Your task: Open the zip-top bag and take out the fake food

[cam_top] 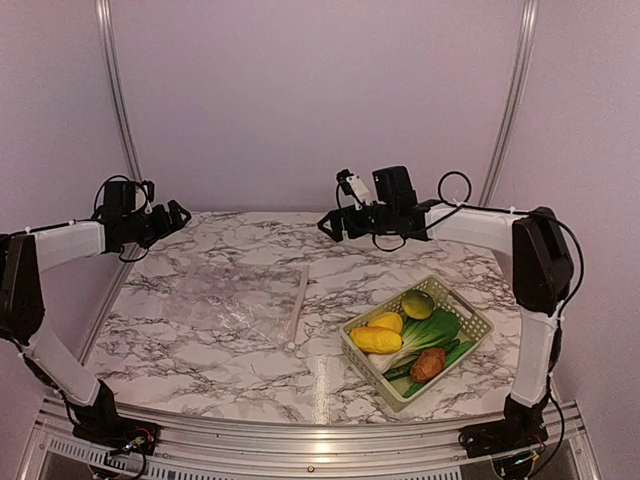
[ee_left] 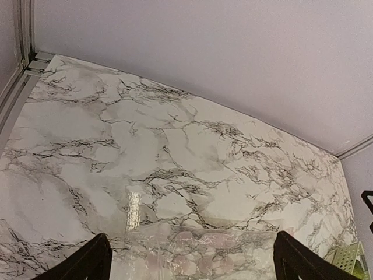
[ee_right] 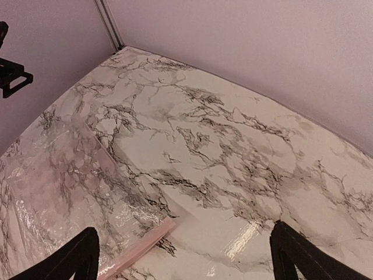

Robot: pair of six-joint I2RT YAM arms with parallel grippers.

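Zip-top bag (cam_top: 235, 300) left of basket (cam_top: 468, 302)

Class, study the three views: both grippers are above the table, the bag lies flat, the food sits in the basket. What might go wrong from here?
1. The bag is clear and flat on the veined marble table, so the left gripper, if it reaches for the zipper strip, may misjudge the edge and slip.
2. The basket stands close beside the right arm; a low sweep might knock it and spill the food.
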